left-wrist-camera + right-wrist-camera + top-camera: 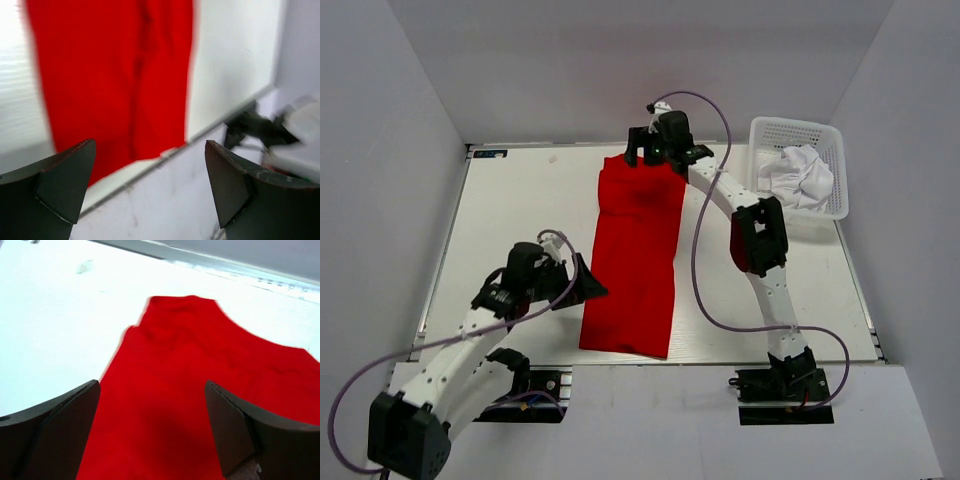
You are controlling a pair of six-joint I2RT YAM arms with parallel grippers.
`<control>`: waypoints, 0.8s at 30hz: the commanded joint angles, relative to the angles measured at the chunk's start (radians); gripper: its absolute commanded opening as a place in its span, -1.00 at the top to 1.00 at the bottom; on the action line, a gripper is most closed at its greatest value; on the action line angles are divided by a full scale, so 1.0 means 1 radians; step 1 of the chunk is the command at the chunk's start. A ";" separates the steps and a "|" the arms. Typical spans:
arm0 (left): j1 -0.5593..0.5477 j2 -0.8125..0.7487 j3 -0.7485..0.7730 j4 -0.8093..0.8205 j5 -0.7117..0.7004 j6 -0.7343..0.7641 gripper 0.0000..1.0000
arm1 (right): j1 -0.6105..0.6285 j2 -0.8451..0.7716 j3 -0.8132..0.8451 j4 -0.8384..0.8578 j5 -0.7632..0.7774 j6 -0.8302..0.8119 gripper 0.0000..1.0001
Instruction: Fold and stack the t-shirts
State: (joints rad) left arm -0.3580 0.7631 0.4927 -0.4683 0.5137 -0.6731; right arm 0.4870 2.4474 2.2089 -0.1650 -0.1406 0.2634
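A red t-shirt (635, 260) lies on the white table as a long narrow strip running from the far edge to the near edge. It also shows in the left wrist view (110, 75) and the right wrist view (200, 390). My right gripper (642, 152) is open above the shirt's far end, holding nothing. My left gripper (588, 288) is open beside the shirt's left edge near its near end, holding nothing. A crumpled white t-shirt (798, 175) sits in the basket.
A white plastic basket (825, 135) stands at the far right of the table (520, 220). Grey walls close in the left, back and right. The table's near edge shows in the left wrist view (150, 165), with the right arm's base beyond it.
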 commanded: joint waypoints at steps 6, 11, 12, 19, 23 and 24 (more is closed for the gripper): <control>0.007 0.151 0.098 0.105 -0.267 -0.006 -1.00 | 0.122 -0.359 -0.391 -0.258 0.283 0.074 -0.81; 0.016 0.122 0.031 0.210 -0.316 -0.065 -1.00 | 0.208 -0.573 -0.751 -0.171 0.250 0.161 -0.81; 0.016 0.122 0.030 0.220 -0.316 -0.065 -1.00 | 0.212 -0.585 -0.779 -0.151 0.243 0.162 -0.81; 0.016 0.194 0.007 0.229 -0.325 -0.077 -1.00 | 0.214 -0.501 -0.815 -0.137 0.277 0.183 -0.81; 0.016 0.260 0.017 0.169 -0.337 -0.077 -1.00 | 0.196 -0.395 -0.760 -0.129 0.294 0.177 -0.81; 0.016 0.272 0.017 0.169 -0.337 -0.077 -1.00 | 0.191 -0.384 -0.750 -0.126 0.294 0.175 -0.81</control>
State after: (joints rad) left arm -0.3477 1.0145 0.5076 -0.2722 0.1970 -0.7452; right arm 0.6933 2.0174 1.4071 -0.3408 0.1265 0.4313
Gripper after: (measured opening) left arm 0.997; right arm 0.902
